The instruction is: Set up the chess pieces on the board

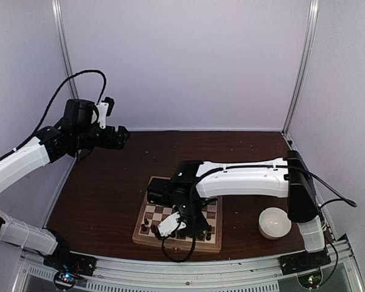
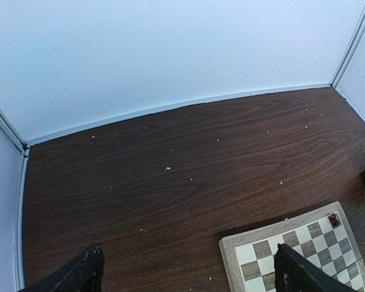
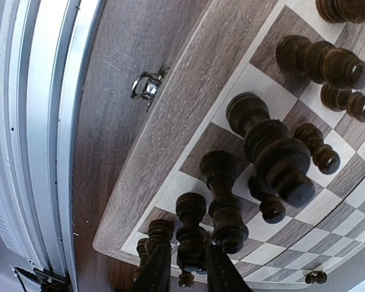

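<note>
Right gripper (image 3: pixel 188 258) narrow, dark fingers (image 3: pixel 155 267) flanking one turned, near-black chess piece (image 3: pixel 191 234) standing in the board (image 3: pixel 182 109) edge row; contact unclear, blurred. Board border pale, grained. Left gripper (image 2: pixel 188 281) wide above wood-grain tabletop (image 2: pixel 170 182).

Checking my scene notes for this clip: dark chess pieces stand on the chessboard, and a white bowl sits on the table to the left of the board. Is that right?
Not quite. The top external view shows the white bowl to the right of the chessboard, not the left. The dark chess pieces do stand on the board.
</note>
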Available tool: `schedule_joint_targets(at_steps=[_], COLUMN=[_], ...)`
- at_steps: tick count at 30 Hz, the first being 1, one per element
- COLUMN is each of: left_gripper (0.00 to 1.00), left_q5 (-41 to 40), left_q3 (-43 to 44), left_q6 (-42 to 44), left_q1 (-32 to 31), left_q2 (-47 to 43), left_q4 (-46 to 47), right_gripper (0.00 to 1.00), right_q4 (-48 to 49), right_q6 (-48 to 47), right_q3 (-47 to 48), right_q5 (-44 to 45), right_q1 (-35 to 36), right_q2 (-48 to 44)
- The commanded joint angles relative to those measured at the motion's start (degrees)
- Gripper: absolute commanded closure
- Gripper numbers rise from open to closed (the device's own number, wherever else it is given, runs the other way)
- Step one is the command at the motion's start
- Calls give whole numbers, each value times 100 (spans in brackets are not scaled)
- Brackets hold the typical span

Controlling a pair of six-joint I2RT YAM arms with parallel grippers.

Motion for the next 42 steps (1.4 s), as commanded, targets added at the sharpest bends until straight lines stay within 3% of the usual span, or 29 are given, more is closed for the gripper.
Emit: schedule_joint_targets(at_steps=[1, 13, 28, 32, 35, 42], left_gripper=[2, 2, 2, 3, 3, 2], left_q5=[85, 130, 209, 185, 123, 368], left_q3=[10, 3, 32, 40, 46, -305], left_q6=[-63, -80, -98, -99, -81, 142], left_q1=[-2, -2, -2, -2, -2, -2], left_q2=[-66, -42, 20, 19, 11, -135], left_q4=[77, 82, 55, 43, 36, 562], right_gripper=[75, 81, 80, 76, 64, 64], right_q4=[-63, -189, -192, -185, -207, -466], right_q6=[46, 56, 72, 76, 36, 8], right_q3=[159, 289, 307, 341, 387, 938], right_q5=[-101, -396, -425, -346, -340, -1131], right_q1=[41, 41, 46, 42, -13, -746], right_q2=[-3, 69, 115, 42, -169, -865])
